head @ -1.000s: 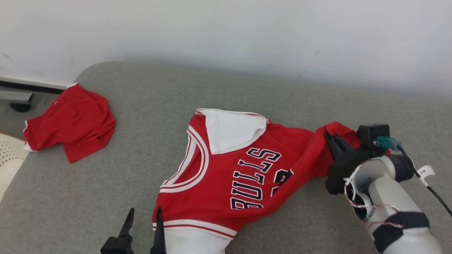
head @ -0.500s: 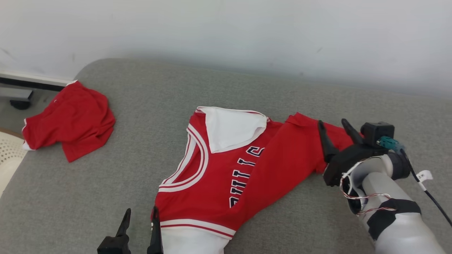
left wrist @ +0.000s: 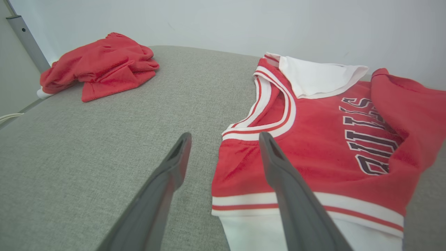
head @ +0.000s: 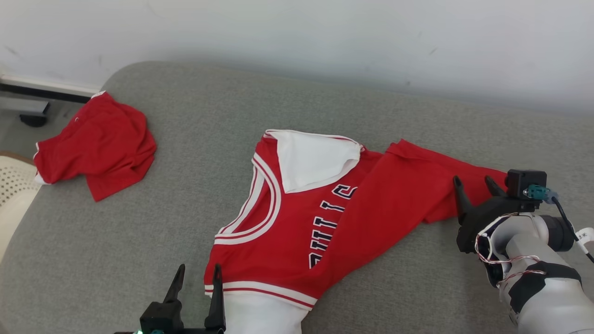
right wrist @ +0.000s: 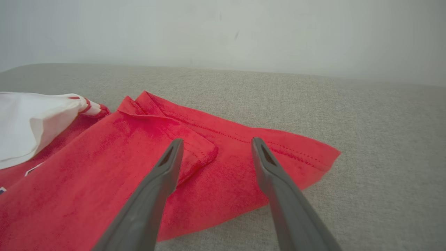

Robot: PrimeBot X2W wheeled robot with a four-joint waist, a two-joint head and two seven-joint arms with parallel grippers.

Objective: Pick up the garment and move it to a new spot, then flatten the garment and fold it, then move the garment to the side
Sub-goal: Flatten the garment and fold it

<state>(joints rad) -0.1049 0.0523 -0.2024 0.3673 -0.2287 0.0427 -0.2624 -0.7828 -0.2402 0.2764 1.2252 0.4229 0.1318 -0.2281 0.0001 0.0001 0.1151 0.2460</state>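
Note:
The garment (head: 315,218) is a red basketball jersey with white trim and dark lettering, lying on the grey cushion (head: 209,139). Its lower part is folded over the lettering, with the hem end stretched out to the right (right wrist: 223,164). A white flap lies turned over at its far end (left wrist: 320,76). My right gripper (head: 473,183) hovers open over the jersey's right end, holding nothing. Near the bottom of the head view, my left gripper (head: 197,273) is open beside the jersey's striped armhole edge (left wrist: 264,205), one finger over the cloth.
A second red garment (head: 97,146) lies crumpled at the cushion's far left corner, also visible in the left wrist view (left wrist: 101,69). A pale wall (head: 325,37) rises behind the cushion. A white perforated object (head: 11,195) sits off the left edge.
My right gripper opened and let go of the jersey's end, which dropped flat over the lettering. The gripper then drew back to the right. The head camera shifted a little.

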